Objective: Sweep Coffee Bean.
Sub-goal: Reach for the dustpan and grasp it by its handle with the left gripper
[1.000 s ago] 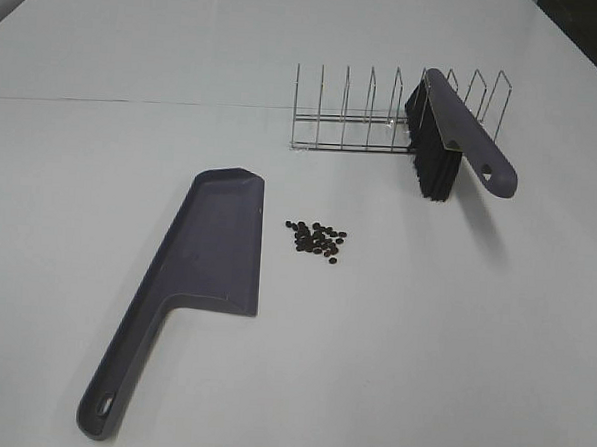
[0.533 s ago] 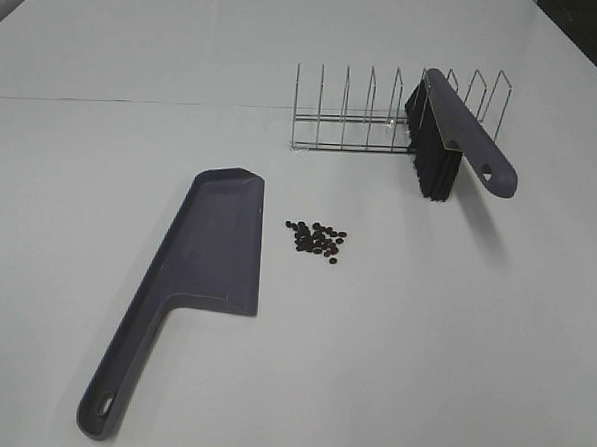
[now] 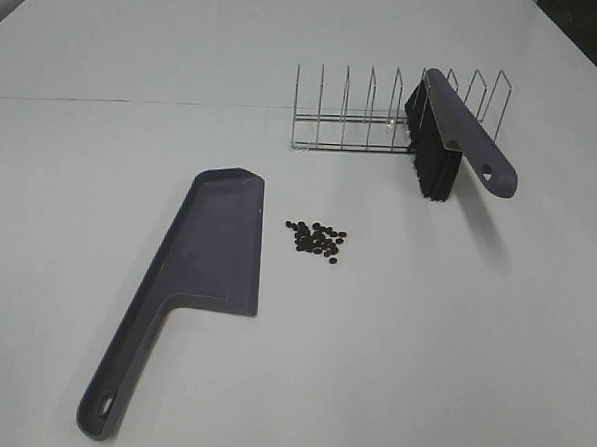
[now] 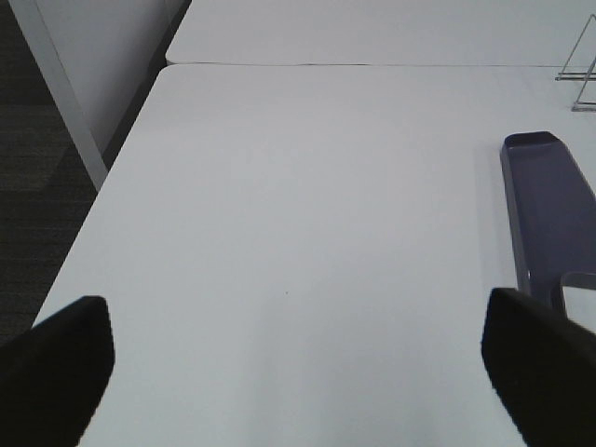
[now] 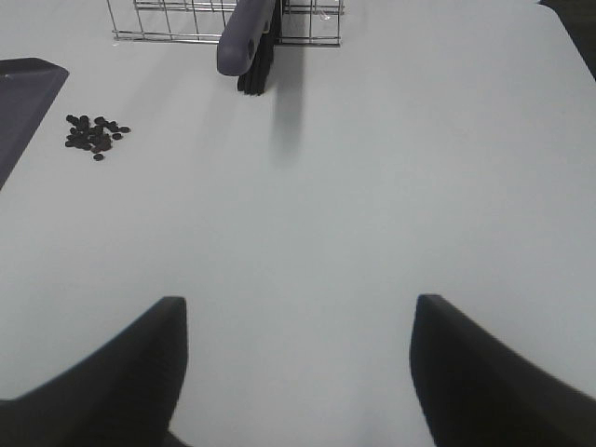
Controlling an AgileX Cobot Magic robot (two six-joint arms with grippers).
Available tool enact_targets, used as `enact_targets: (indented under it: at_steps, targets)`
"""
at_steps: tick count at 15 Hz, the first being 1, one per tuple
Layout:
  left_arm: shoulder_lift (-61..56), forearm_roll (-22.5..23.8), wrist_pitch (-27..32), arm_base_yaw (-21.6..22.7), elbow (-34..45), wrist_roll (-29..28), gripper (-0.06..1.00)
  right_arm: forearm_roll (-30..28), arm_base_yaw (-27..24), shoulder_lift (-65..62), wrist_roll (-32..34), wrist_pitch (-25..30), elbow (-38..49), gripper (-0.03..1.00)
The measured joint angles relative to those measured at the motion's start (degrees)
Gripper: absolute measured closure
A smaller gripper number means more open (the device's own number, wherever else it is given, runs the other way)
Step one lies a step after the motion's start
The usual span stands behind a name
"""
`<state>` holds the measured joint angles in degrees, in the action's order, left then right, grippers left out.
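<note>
A small cluster of dark coffee beans (image 3: 317, 239) lies on the white table, just right of the grey-purple dustpan (image 3: 211, 259); the beans also show in the right wrist view (image 5: 95, 136). A brush (image 3: 448, 136) with black bristles and a grey-purple handle leans in the wire rack (image 3: 369, 117); it also shows in the right wrist view (image 5: 250, 37). The dustpan's edge shows in the left wrist view (image 4: 549, 209). My left gripper (image 4: 298, 368) is open and empty, well left of the dustpan. My right gripper (image 5: 298, 363) is open and empty, away from the beans and the brush. Neither arm shows in the exterior view.
The wire rack (image 5: 177, 23) stands at the back of the table. The table's left edge (image 4: 112, 177) drops to dark floor. A seam (image 3: 135, 102) runs across the table behind the dustpan.
</note>
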<state>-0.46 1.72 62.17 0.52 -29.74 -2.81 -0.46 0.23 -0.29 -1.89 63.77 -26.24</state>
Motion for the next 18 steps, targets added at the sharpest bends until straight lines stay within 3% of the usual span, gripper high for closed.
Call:
enact_targets:
  at_steps: [11, 13, 16, 18]
  targets:
    - [1.5, 0.3, 1.5, 0.0, -0.9, 0.9, -0.05, 0.0, 0.0, 0.0, 0.0, 0.0, 0.0, 0.41]
    - [10.3, 0.3, 6.3, 0.0, -4.6, 2.0, -0.05, 0.0, 0.0, 0.0, 0.0, 0.0, 0.0, 0.41]
    - [26.6, -1.1, 7.9, 0.0, -10.1, 2.2, -0.05, 0.0, 0.0, 0.0, 0.0, 0.0, 0.0, 0.41]
    - [47.8, -2.3, 7.8, -0.5, -15.1, 2.5, -0.05, 0.0, 0.0, 0.0, 0.0, 0.0, 0.0, 0.41]
